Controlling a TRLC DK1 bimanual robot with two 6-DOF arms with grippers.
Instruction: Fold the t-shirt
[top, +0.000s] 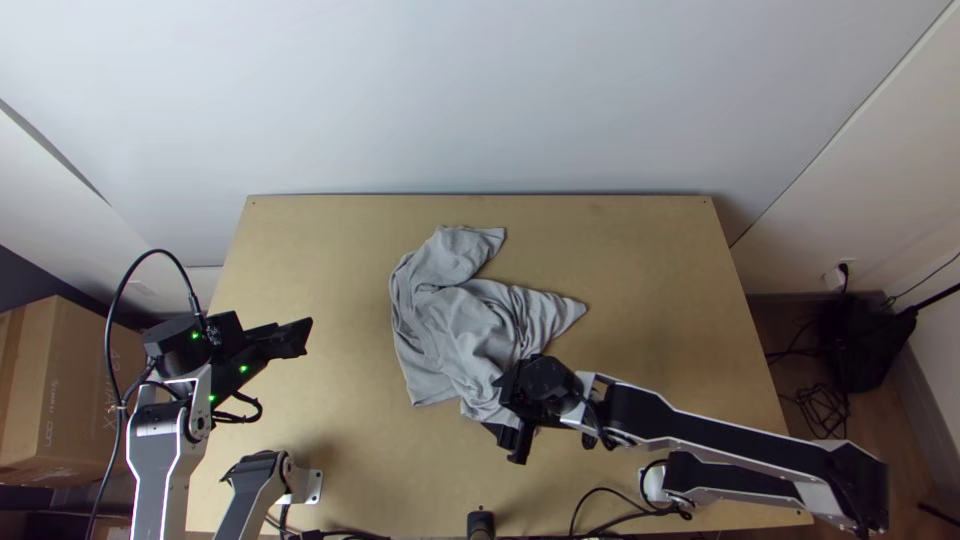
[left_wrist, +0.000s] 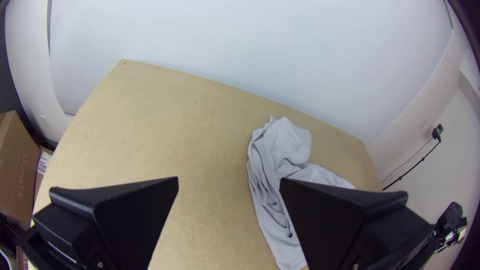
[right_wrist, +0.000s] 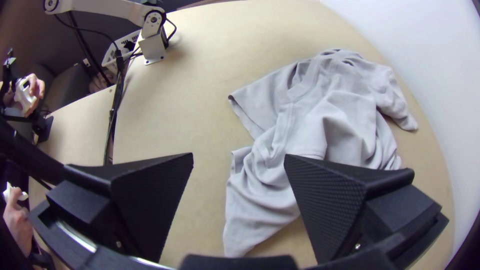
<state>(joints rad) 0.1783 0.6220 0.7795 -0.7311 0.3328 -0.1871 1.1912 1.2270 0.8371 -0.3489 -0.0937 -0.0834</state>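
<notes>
The right end effector (top: 512, 415) is spread, its two broad black fingers (right_wrist: 325, 205) well apart with bare worktop (top: 650, 300) seen between them in its wrist view; it stands over the near, right-hand part of the t-shirt (top: 460, 325), though I cannot tell whether it touches the cloth. The left end effector (top: 298, 338) is spread as well, above the left side of the worktop and apart from the shirt. The grey shirt lies loosely bunched around the middle of the worktop, creased and unfolded, one end reaching toward the far edge and a pointed corner sticking out to the right. Beyond the far edge rises a pale wall (top: 480, 100). A cardboard box (top: 75, 390) sits off to the left, and a power outlet (top: 836, 277) is on the right-hand wall.
</notes>
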